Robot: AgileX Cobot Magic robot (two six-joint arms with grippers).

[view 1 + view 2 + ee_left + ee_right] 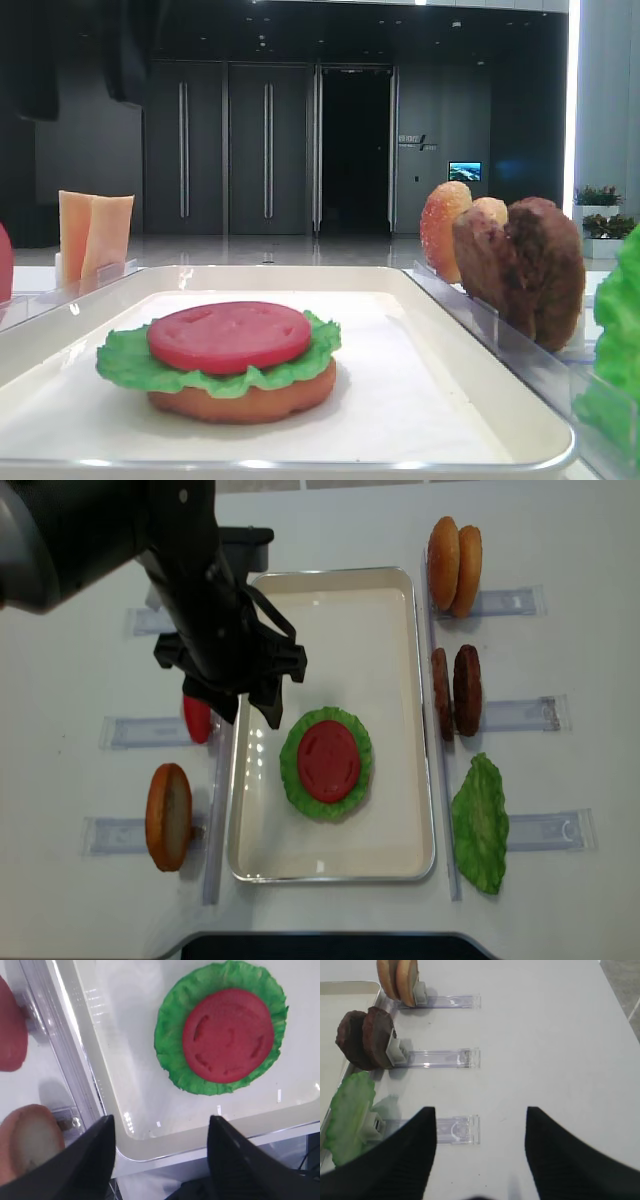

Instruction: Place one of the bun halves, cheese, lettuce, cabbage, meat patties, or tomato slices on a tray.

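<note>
A smooth red tomato slice is stacked on ruffled green lettuce inside the glossy white tray; the left gripper, at its 10 o'clock, and the right gripper are partly open, empty.

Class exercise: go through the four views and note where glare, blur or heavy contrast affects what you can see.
Low exterior view: dark hall behind, bright strip at the right edge, lettuce at the right soft. Left wrist view: glare specks along the tray rim, the gripper fingers blurred. Right wrist view: even light, faint shadows under the patties. Overhead view: rim glints, the dark arm lacks detail.
</note>
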